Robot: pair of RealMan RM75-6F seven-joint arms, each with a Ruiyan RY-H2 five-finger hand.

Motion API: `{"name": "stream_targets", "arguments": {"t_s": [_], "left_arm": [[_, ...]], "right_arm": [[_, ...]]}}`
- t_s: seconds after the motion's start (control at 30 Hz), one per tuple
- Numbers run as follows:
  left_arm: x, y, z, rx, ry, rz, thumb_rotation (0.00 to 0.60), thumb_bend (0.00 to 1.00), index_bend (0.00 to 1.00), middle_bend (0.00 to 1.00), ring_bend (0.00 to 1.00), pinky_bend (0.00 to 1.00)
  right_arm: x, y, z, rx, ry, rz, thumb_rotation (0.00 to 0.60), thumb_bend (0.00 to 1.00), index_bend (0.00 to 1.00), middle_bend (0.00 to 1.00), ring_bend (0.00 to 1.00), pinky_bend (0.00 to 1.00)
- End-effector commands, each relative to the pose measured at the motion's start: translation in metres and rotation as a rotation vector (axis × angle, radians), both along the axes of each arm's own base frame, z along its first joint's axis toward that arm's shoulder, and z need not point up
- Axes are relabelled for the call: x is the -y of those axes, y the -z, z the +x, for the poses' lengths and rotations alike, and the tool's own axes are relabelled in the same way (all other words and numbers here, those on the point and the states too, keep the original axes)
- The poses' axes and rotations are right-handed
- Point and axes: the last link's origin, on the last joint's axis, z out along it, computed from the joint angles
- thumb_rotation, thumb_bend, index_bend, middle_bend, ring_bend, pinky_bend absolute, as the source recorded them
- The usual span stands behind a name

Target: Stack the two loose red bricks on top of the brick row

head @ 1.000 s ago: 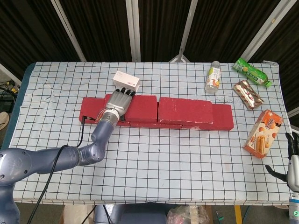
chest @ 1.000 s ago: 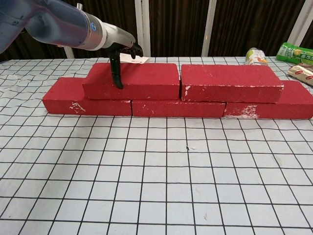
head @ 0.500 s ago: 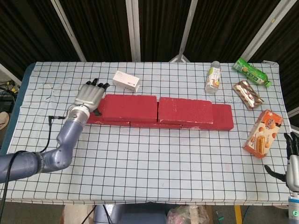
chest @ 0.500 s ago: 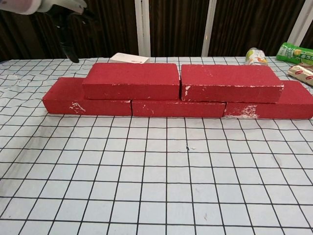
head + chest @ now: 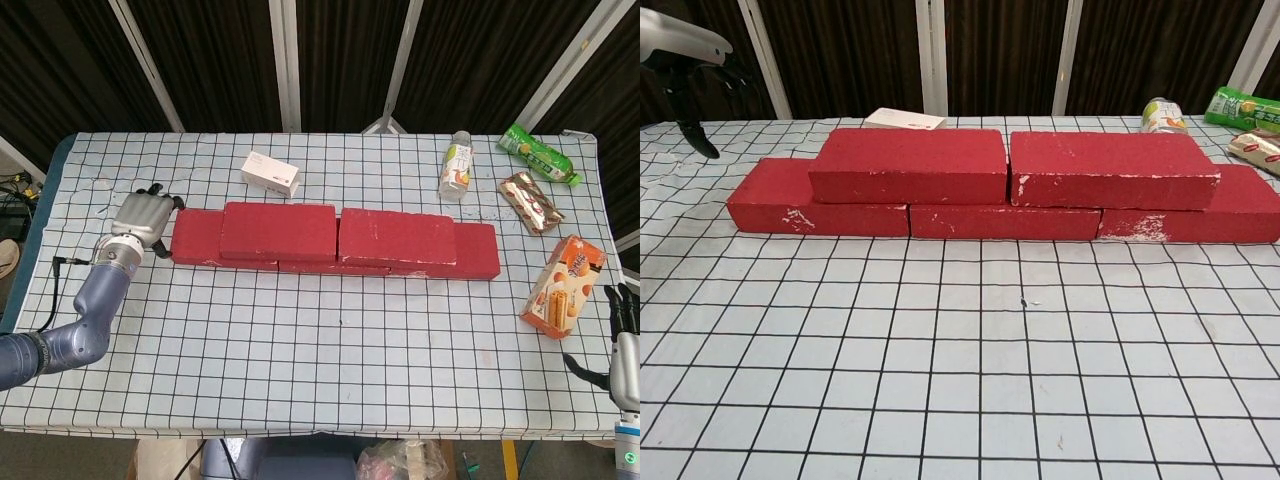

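Note:
Two red bricks lie flat on top of the brick row: the upper left brick (image 5: 278,230) (image 5: 908,165) and the upper right brick (image 5: 397,238) (image 5: 1112,168), end to end with a thin gap. The bottom row (image 5: 195,238) (image 5: 820,210) sticks out at both ends. My left hand (image 5: 140,212) (image 5: 695,70) hovers just left of the row's left end, holding nothing, fingers apart and off the bricks. My right hand (image 5: 625,345) stays at the table's front right corner, fingers spread, empty.
A white box (image 5: 270,173) (image 5: 905,120) lies behind the upper left brick. At the back right stand a bottle (image 5: 456,165) (image 5: 1160,113), a green packet (image 5: 540,153) and a brown snack packet (image 5: 531,202). An orange box (image 5: 563,285) lies near the right edge.
My left hand has come off the upper left brick and drawn back to the left, past the row's end. The bricks and the right hand have stayed put.

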Motion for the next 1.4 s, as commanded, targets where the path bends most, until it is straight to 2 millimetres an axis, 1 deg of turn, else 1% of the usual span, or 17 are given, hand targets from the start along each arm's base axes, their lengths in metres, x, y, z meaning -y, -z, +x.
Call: {"name": "stream_targets", "arguments": {"t_s": [0.03,0.43,0.67,1.4], "left_arm": [[0.000,0.007,-0.001,-0.006,0.001,-0.013,0.600,0.00,0.26,0.26,0.08,0.18],[-0.004,0.038,0.004,-0.032,0.019,-0.037,0.600,0.00,0.24,0.26,0.08,0.18],[-0.006,0.051,0.006,-0.034,0.014,-0.055,0.600,0.00,0.24,0.26,0.08,0.18],[-0.009,0.068,0.014,-0.025,0.020,-0.082,0.600,0.00,0.23,0.26,0.08,0.18]], "right_arm": [[0.000,0.000,0.000,0.002,0.000,0.001,0.600,0.15,0.00,0.01,0.00,0.00],[0.000,-0.001,-0.002,0.006,0.001,-0.001,0.600,0.15,0.00,0.01,0.00,0.00],[0.000,-0.003,-0.002,0.010,0.003,-0.006,0.600,0.15,0.00,0.01,0.00,0.00],[0.000,-0.003,-0.003,0.010,0.005,-0.006,0.600,0.15,0.00,0.01,0.00,0.00]]}}
